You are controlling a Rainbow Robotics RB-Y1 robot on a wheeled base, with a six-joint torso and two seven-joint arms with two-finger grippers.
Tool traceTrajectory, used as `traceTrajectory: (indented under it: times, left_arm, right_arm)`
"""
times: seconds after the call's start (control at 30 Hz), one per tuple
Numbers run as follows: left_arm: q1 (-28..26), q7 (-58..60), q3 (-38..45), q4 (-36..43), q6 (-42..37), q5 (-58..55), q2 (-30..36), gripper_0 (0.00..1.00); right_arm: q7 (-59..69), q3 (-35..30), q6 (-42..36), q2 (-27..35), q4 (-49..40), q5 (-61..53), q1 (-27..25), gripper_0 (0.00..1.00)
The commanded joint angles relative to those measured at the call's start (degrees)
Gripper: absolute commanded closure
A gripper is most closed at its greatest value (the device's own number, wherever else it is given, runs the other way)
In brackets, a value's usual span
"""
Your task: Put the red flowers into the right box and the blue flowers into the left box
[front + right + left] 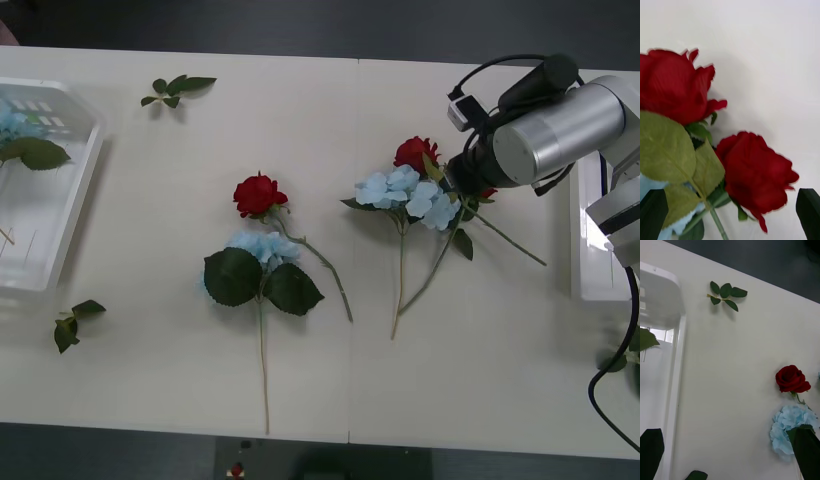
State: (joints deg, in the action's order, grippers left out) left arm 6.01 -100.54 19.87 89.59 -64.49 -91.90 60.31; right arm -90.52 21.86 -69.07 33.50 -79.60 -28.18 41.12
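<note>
Open right gripper (730,213) above 2 red flowers (756,176); no legible writing.

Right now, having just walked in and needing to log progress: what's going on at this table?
A two-armed robot is sorting artificial flowers. Its right gripper, fingers open, hovers low over two red roses in the right-hand bunch, beside the blue flowers; nothing is gripped. The left gripper, open, waits near the left box, which already holds a blue flower. Another rose and blue cluster lie mid-table.
</note>
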Motion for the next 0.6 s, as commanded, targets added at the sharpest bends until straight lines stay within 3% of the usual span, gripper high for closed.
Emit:
traceTrajectory:
  times: [0.03,0.27,0.6]
  left_arm:
    - [0.14,7.20,-0.62,8.32,0.42,8.49,-5.56,0.00]
    - [0.14,16.51,-8.88,19.21,0.24,25.27,-14.70,0.00]
    - [0.05,28.47,-23.91,26.16,-1.60,41.71,-21.91,0.00]
  right_arm:
    - [-2.47,4.07,4.03,0.25,4.71,0.23,5.28,0.00]
    - [-3.17,9.43,11.15,0.25,13.33,-0.03,9.50,0.00]
    - [-4.49,12.42,13.61,0.17,16.93,-1.61,9.94,0.00]
